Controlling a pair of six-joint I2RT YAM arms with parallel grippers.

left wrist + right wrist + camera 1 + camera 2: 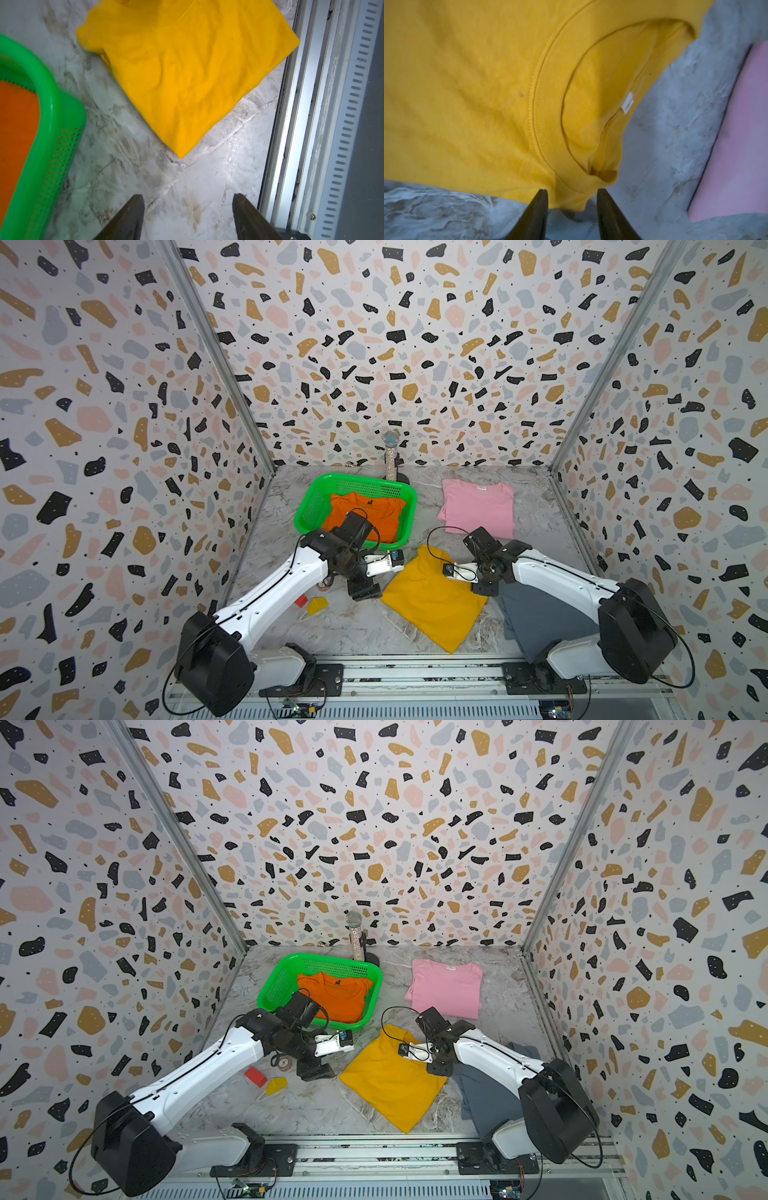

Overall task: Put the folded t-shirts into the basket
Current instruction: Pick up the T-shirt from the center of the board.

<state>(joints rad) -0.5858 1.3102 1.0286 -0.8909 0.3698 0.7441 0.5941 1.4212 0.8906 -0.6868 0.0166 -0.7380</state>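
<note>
Two small blocks, a red block (301,600) and a yellow block (318,605), lie side by side near the left edge of the table (332,630). Behind them, toward the rear left corner, the green basket (308,506) holds the orange t-shirt (374,514). The left arm (282,585) reaches past the basket's front wall; its jaws are open over bare table and hold nothing.

In the middle lies the mustard yellow t-shirt (432,605), turned diagonally. The right arm (557,576) has its jaws partly apart with this shirt's collar corner between them; I cannot tell if they pinch it. The pink t-shirt (478,508) lies flat near the rear right corner. The grey-blue t-shirt (544,614) lies partly under the right arm, near the front edge.
</note>
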